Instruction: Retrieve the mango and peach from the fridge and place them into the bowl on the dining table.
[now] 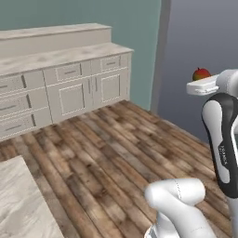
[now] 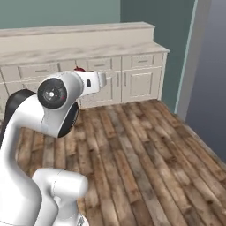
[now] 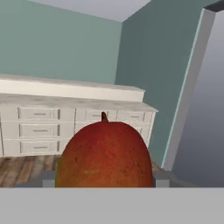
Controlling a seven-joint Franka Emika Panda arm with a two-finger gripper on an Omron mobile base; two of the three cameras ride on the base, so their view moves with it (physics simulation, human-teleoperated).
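Between the fingers (image 3: 105, 181), close against the hand camera, sits the mango (image 3: 105, 155), an orange-red fruit with a yellowish patch low on its skin and a short dark stem on top; the fingers pinch it from both sides, their grey tips just showing at its left and right lower edges. From the left base view the same fruit appears as a small red and green ball perched on the white hand at the right edge, held high above the wooden plank floor (image 1: 116, 153). From the right base view only a sliver of red peeks over the hand behind the arm's big round joint. Far across the floor runs a row of white cabinets (image 2: 132, 81) with drawers and panelled doors under a pale marbled top, backed by a teal wall (image 3: 61, 48). At the near left corner of the left base view lies a corner of the marbled stone desk (image 1: 21, 204), well apart from the fruit.
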